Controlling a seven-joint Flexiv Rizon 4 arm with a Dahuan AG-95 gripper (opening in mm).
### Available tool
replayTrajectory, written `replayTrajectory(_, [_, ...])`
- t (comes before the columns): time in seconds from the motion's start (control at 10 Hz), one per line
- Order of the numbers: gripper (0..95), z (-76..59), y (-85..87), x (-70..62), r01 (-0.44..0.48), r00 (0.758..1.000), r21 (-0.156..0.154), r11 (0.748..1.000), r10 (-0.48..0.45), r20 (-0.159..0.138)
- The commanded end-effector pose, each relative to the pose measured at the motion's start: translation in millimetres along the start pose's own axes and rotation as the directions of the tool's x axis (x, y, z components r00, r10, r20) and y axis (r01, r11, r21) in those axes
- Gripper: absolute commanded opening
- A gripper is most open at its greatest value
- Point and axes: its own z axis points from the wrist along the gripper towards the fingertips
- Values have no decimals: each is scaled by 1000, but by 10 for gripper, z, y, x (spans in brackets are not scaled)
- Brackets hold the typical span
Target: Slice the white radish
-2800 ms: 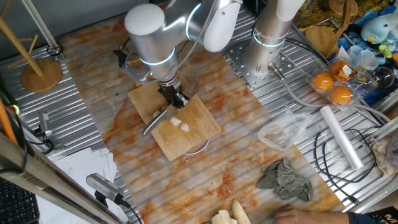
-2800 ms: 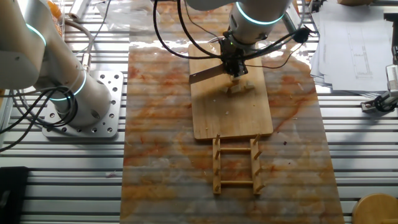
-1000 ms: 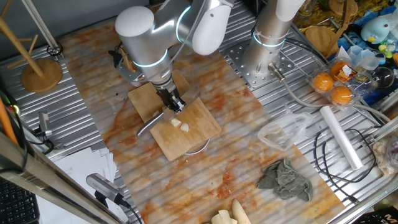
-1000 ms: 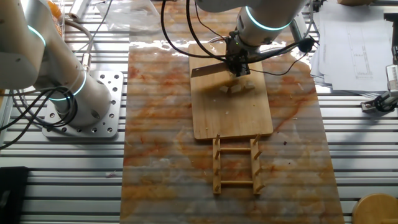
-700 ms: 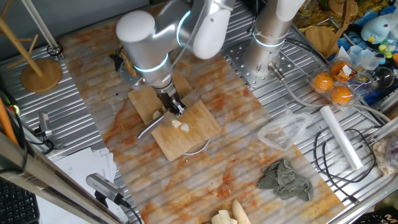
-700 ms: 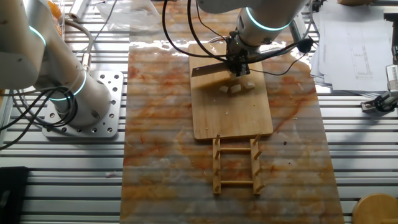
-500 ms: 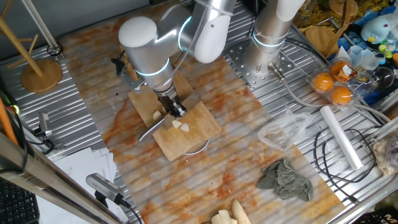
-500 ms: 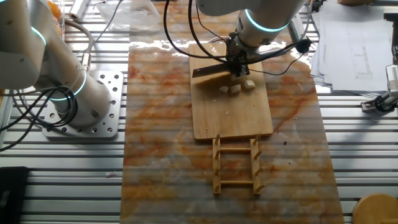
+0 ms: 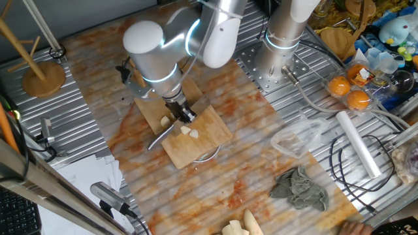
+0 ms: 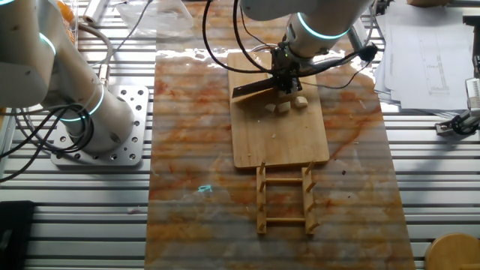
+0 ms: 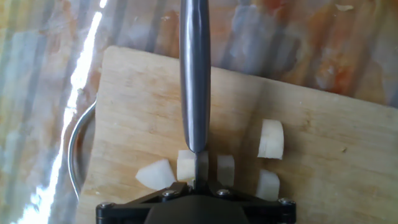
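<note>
Robot fingers (image 9: 182, 112) clamp a knife (image 11: 194, 81), handle pointing to 12 o'clock over a wooden cutting board (image 11: 323, 155); white radish (image 11: 271, 139) chunks lie around its base.

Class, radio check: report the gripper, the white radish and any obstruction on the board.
Gripper shut on knife, blade over cutting board. White radish in chunks beside the blade. Nothing blocking.

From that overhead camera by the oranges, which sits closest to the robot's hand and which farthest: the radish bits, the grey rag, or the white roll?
Measured from the gripper, which holds a knife:
1. White radish pieces, on the cutting board right beside the fingers.
2. Grey rag, lower right on the mat.
3. White roll, far right on the metal table.
</note>
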Motion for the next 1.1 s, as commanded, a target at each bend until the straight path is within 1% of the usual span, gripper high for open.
replayTrajectory(0.1, [0,-223,-22,123,91,994,49,995,-87,-65])
replayTrajectory(0.2, [0,-272,-4,150,62,996,26,998,-60,-60])
replayTrajectory(0.3, [0,-318,0,159,9,998,23,1000,-8,-55])
replayTrajectory(0.4, [0,-334,0,151,-46,998,-14,999,45,-44])
replayTrajectory(0.5, [0,-340,-3,144,-61,998,-35,998,59,-36])
replayTrajectory(0.6, [0,-346,-1,137,-74,997,-37,997,73,-35])
replayTrajectory(0.7, [0,-348,0,133,-103,994,-68,992,102,-27])
replayTrajectory(1.0, [0,-383,20,105,-112,993,-78,991,110,-35])
replayTrajectory(1.1, [0,-401,30,90,-132,991,-116,984,130,-25])
